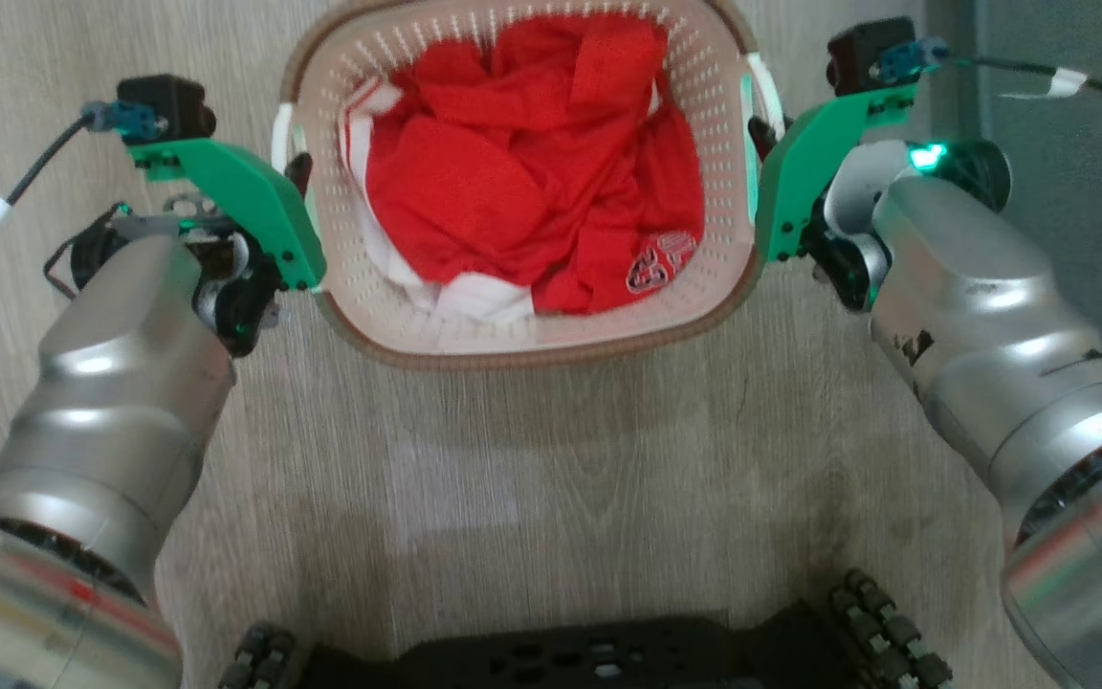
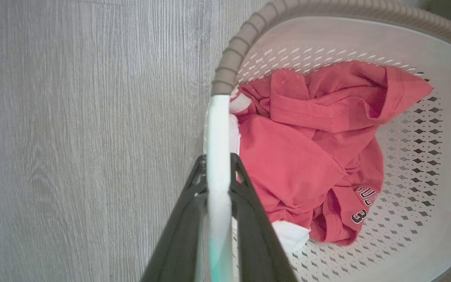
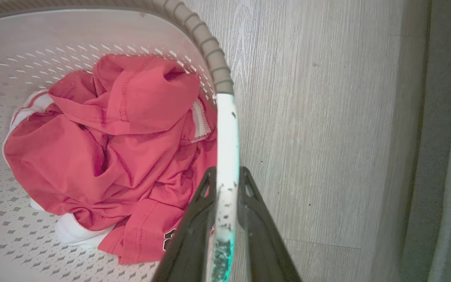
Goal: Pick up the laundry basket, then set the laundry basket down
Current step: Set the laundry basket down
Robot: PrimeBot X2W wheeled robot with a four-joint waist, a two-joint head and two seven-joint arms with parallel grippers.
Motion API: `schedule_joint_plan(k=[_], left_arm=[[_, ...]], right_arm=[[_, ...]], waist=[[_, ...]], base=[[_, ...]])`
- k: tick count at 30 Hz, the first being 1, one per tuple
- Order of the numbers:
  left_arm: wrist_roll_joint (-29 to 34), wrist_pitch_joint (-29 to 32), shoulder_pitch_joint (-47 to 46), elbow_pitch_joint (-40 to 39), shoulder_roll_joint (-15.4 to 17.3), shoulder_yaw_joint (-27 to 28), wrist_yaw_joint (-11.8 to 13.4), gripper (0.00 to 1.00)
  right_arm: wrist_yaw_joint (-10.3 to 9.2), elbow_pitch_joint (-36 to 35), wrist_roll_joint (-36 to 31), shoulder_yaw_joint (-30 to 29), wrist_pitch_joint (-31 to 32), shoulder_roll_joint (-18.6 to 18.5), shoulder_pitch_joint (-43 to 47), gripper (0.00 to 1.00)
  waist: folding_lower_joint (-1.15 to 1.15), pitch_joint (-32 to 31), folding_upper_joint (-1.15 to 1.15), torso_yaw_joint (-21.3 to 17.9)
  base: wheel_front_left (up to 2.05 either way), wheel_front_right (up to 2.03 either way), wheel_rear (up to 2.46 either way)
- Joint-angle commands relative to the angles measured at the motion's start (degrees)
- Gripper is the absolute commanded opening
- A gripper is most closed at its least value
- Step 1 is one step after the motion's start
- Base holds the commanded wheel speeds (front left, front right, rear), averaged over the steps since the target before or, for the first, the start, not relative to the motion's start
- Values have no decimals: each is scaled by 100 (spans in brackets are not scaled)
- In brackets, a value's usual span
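Closest in, at the lower left of the head view, the silver left forearm reaches up to the left gripper, whose dark fingers are closed narrowly on the white left handle of the laundry basket. Between the arms the cream basket sits over the grey wood-grain floor, red-and-white clothing heaped inside; whether it touches the floor I cannot tell. On its right, the right gripper pinches the white right handle the same way, with the silver right forearm behind it.
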Motion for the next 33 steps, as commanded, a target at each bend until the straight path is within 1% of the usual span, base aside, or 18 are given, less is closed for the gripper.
schedule_joint_plan(k=[1, 13, 33], left_arm=[[18, -146, -188, -49, 281, 91, 10, 0], [-51, -632, -293, -117, 291, -91, 10, 0], [-323, -766, -413, -153, 289, -474, 10, 0]], right_arm=[[-8, -21, -68, -62, -86, -21, 95, 0], [-8, -18, -502, -497, -218, -105, 108, 0], [-8, -18, -1332, -1218, -115, -39, 134, 0]], waist=[[-1, 218, 0, 32], [-1, 588, 0, 38], [-1, 780, 0, 88]], base=[[0, 0, 0], [0, 0, 0], [0, 0, 0]])
